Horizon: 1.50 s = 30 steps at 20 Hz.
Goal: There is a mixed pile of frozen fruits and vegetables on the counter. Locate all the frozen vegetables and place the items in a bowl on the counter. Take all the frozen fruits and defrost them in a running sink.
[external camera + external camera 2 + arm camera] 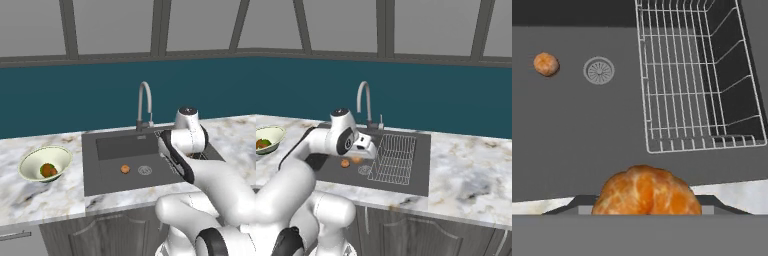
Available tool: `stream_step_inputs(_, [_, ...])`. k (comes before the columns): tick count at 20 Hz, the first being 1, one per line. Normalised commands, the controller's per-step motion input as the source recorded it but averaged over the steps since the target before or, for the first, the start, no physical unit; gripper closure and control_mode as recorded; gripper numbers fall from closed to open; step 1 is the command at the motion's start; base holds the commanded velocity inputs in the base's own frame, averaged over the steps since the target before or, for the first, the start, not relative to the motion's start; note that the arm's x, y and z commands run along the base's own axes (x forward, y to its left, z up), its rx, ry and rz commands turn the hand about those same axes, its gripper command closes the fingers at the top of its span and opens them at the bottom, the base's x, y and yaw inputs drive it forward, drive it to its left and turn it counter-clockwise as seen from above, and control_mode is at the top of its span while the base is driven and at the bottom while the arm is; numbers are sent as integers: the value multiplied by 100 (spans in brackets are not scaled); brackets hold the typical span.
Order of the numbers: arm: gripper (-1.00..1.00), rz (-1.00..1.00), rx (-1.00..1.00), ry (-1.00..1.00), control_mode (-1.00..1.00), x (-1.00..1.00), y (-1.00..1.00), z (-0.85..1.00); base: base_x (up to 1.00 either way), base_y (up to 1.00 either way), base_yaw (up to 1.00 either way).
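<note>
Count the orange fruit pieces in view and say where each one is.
2. One orange piece lies on the sink floor left of the drain. The other orange piece sits at the claw, above the sink's front edge. None seem hidden.

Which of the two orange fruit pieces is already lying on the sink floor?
The small one beside the round drain. The other orange piece sits at the gripper, above the sink's front edge.

Teal wall (60, 100); grey-framed windows (115, 25) above; dark cabinets (446, 235) below.
</note>
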Motion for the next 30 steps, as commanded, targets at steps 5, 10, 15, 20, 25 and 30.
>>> stream_step_inputs(5, [100,14,0,6,-100,37,52,0,0,0,0])
stream_step_inputs(10, [100,6,0,3,-100,38,38,-1,0,0,0])
stream_step_inputs(15, [100,1,0,1,-100,38,25,-3,0,0,0])
stream_step_inputs(20, [100,0,0,0,-100,31,21,-12,0,0,0])
stream_step_inputs(25, [100,0,0,0,-100,28,22,-15,0,0,0])
stream_step_inputs(30, [100,0,0,0,-100,25,23,-16,0,0,0])
